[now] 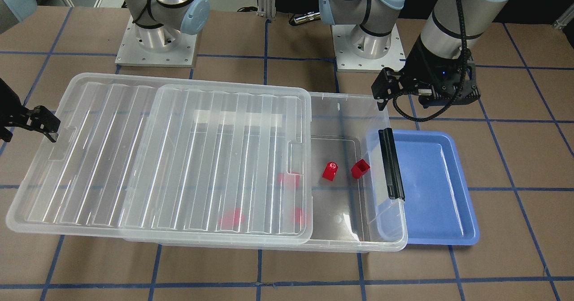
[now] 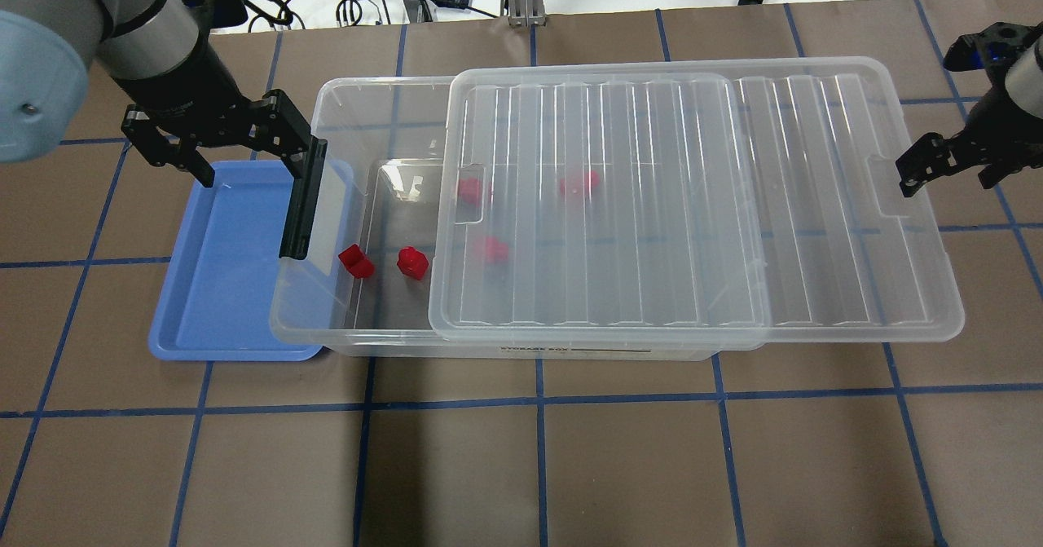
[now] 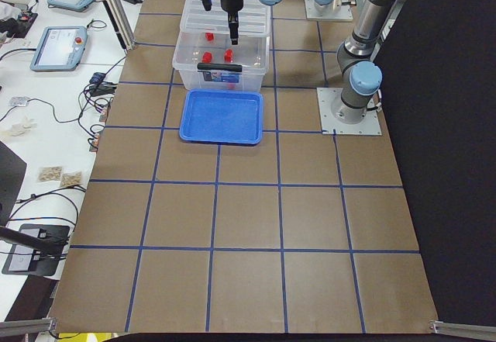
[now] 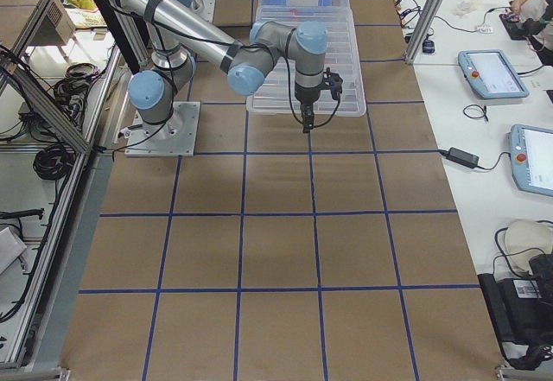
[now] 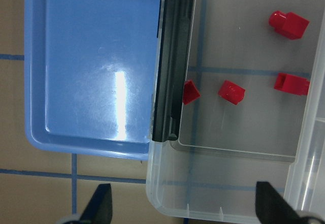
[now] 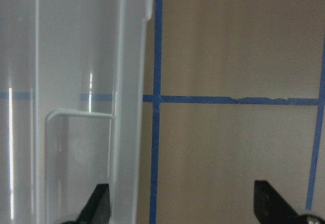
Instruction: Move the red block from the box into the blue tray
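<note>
Brown paper ruled with blue tape lines covers the table point(image 2: 570, 465), and 2 arms reach over it. The left gripper point(image 5: 185, 211) hangs well above the seam where the blue tray point(image 5: 86, 46) meets the box point(image 5: 162, 193). Its fingers point(image 5: 101, 206) are spread wide with nothing between them.

Nearest below it runs the black latch bar point(image 5: 170, 61) on the box's short end. The tray lies just beside that end, on the outer side of the bar.

On the inner side of the bar, a hollow-faced red cube point(image 5: 190, 92) rests on the box floor, partly hidden by the bar in the wrist view. Next to it but apart from it lies the red block point(image 5: 231, 91), also on the floor of the uncovered end. It is well below the claw and untouched.

Farther along, the ribbed lid point(image 2: 652, 205) sits offset lengthwise, covering the rest of the box and overhanging its far end. 3 more red pieces point(image 2: 580, 184) show blurred beneath it.

Farthest off, the right gripper point(image 6: 185, 211) hovers at the lid's overhanging end, spread wide and holding nothing. 1 finger is over the lid's handle notch, the other over bare table.
</note>
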Available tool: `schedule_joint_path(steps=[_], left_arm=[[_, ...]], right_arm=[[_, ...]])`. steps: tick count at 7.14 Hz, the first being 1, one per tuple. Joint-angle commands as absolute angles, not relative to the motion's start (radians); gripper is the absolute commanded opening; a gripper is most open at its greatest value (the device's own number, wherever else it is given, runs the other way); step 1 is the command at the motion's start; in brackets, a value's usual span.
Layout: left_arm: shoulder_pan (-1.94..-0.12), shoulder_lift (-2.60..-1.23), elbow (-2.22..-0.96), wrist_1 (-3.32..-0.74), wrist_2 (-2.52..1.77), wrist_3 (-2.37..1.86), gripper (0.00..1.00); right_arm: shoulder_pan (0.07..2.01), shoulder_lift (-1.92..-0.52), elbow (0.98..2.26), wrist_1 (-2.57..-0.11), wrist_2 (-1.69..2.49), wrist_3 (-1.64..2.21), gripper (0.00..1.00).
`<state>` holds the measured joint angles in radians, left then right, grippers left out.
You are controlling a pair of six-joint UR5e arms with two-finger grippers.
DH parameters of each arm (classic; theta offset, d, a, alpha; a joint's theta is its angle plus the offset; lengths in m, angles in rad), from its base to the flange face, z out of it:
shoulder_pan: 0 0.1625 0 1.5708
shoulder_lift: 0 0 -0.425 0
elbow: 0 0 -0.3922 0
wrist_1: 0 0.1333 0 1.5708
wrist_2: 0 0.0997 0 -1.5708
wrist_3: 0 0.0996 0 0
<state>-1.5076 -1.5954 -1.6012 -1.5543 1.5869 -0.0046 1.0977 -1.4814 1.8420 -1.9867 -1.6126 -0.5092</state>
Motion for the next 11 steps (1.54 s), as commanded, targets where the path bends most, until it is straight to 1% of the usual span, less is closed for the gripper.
schedule_joint_path(steps=[1,3,5,8,9,10,11], left_arm=[[-1.517,-1.618,-1.611,-1.528,1.583,-0.005,1.00],[-1.564,-1.650,-1.644,-1.458,1.586,-0.003,1.00],[-1.594,-1.689,-1.692,-1.373,1.583,-0.002,1.00],[-1.597,-1.729,-1.759,-1.283,1.566,-0.006,1.00],[-1.609,-1.741,-1.784,-1.254,1.566,-0.020,1.00],[-1.632,-1.746,-1.793,-1.252,1.569,-0.024,0.95],[-1.638,-1.756,-1.795,-1.252,1.566,-0.025,0.87]], right_arm=[[1.074,-1.482,1.841,-1.982,-1.612,-0.526,1.00],[1.074,-1.483,1.823,-1.980,-1.612,-0.526,1.00],[1.081,-1.492,1.732,-1.945,-1.600,-0.522,1.00],[1.104,-1.564,1.588,-1.697,-1.588,-0.511,1.00],[1.114,-1.604,1.580,-1.651,-1.588,-0.494,1.00],[1.124,-1.611,1.585,-1.649,-1.586,-0.474,1.00],[1.153,-1.614,1.580,-1.646,-1.572,-0.442,1.00]])
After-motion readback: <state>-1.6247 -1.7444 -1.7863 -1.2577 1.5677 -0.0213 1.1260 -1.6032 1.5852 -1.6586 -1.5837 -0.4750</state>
